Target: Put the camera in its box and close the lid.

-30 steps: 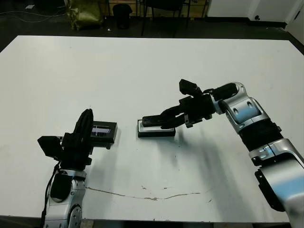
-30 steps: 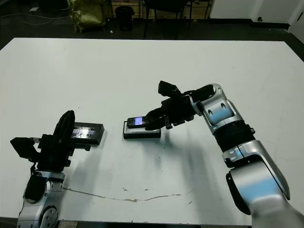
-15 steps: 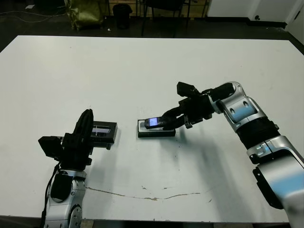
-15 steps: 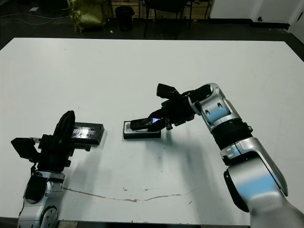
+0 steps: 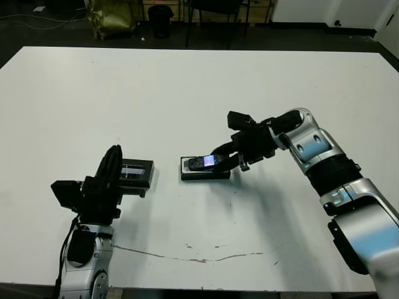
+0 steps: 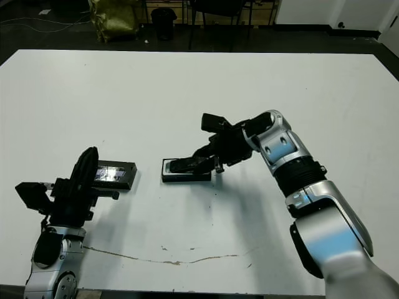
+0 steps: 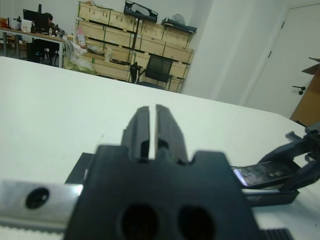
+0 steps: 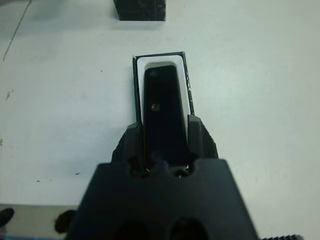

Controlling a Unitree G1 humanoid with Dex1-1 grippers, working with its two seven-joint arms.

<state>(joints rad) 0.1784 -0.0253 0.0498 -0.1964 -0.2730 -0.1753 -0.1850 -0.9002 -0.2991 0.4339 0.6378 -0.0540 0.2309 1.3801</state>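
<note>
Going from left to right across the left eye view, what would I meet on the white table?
Left claw → flat black rectangular lid → shallow black box with white lining, slim black camera above it → right claw.

I can read no text, label, brand, number or sign anywhere in my views. The camera (image 8: pixel 161 116) shows me only a plain black face with a small round dot, no lettering. The glossy stripe on the lid (image 5: pixel 134 172) carries pale marks, but they are too small and blurred for me to tell whether they are writing. The box (image 8: pixel 187 90) has bare black walls and a bare white lining. The wooden crates (image 7: pixel 120 37) beyond the far edge of the worktop show nothing I can read, and the worktop (image 5: pixel 187 93) itself bears only scuffs and a thin crack line near my edge.
</note>
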